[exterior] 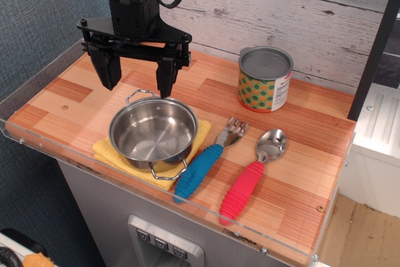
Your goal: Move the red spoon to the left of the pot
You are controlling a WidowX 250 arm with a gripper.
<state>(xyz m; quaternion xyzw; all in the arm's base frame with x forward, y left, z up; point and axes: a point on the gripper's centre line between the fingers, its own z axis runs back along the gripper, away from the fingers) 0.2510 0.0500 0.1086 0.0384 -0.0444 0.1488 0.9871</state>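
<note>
Likely light and stiff: red spoon [252, 172], slick steel bowl, ribbed handle offers best grip, mid-length. Gripper [137, 74] spread wide, empty, above pot [153, 132].

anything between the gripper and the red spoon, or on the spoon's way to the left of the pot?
Yes. The open gripper hovers behind the pot; the red spoon lies right of it. The pot and the blue fork sit between on both paths.

No readable text anywhere; small white-and-red label on the lidded, colourfully patterned round tin can [265, 79] too blurred to make out.
</note>
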